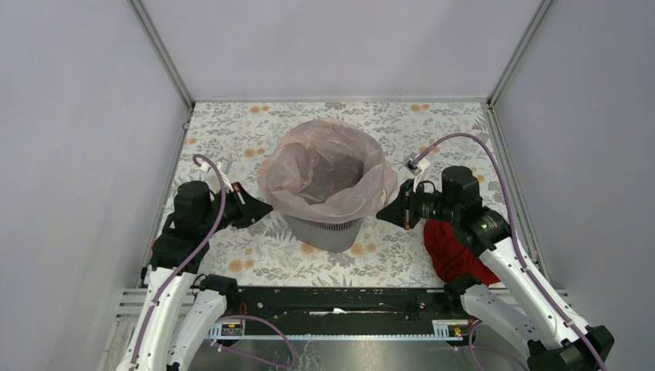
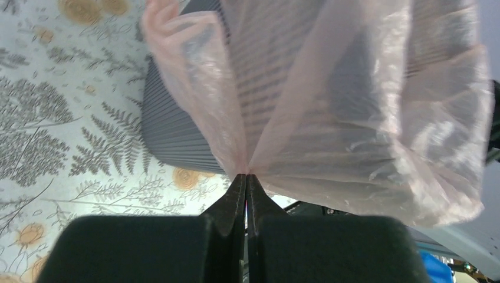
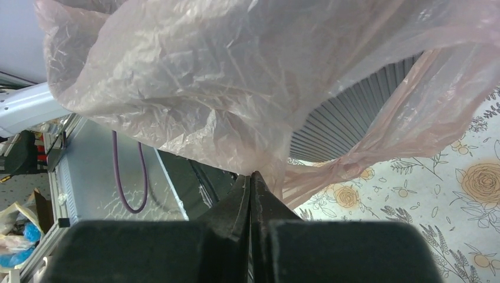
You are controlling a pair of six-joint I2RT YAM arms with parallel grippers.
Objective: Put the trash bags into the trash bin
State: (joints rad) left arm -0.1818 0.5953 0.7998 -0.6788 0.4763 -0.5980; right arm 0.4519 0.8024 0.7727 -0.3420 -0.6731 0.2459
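The pale-pink translucent trash bag (image 1: 328,166) hangs open over the rim of the dark grey mesh trash bin (image 1: 328,229) at the table's middle. Its mouth is spread wide and the bin's inside shows through it. My left gripper (image 1: 265,207) is shut on the bag's left edge, pinching the film at its tips (image 2: 246,175). My right gripper (image 1: 384,210) is shut on the bag's right edge (image 3: 253,174). Both wrist views show the filmy bag (image 2: 354,118) (image 3: 194,82) draped over the ribbed bin wall (image 2: 171,130) (image 3: 348,121).
A dark red cloth (image 1: 454,251) lies on the floral table (image 1: 255,255) under my right arm, at the front right. Grey walls close in the left, back and right sides. A black rail (image 1: 340,305) runs along the near edge.
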